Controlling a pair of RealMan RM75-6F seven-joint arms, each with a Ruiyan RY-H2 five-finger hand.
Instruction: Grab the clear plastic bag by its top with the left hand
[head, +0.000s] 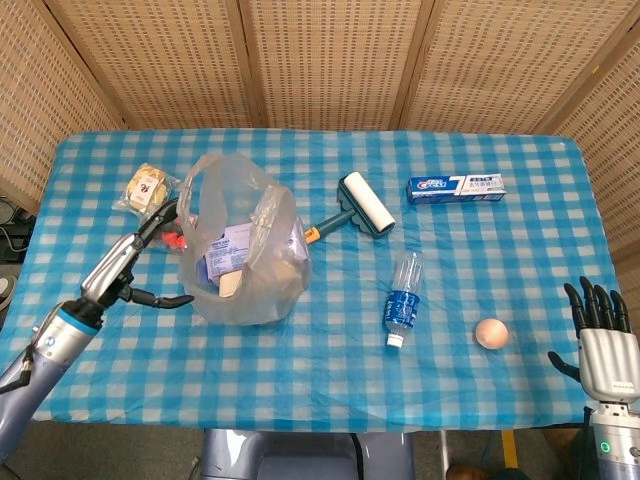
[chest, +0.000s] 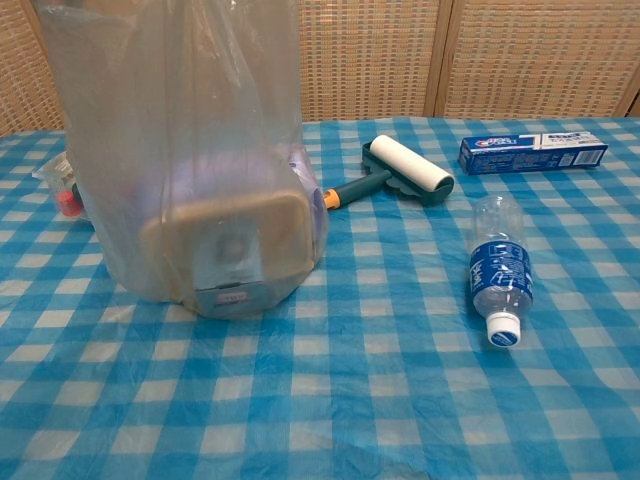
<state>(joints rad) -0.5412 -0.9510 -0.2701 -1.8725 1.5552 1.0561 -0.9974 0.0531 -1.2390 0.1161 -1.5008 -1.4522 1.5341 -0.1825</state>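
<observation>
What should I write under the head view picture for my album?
Left hand reaches toward clear plastic bag on checkered table.

The clear plastic bag (head: 243, 250) stood upright on the left half of the worktop, its crumpled top gaping open. Through its thin film showed a tan, round-cornered container and a pale printed packet, resting at the bottom.

The clear plastic bag (chest: 190, 150) runs off the chest view's top edge, so its top is unseen there. Neither hand shows in that view. In the head view the right hand (head: 605, 345) sits at the frame's lower edge, its arm cut off below. Items inside the bag are partly visible through its film.
</observation>
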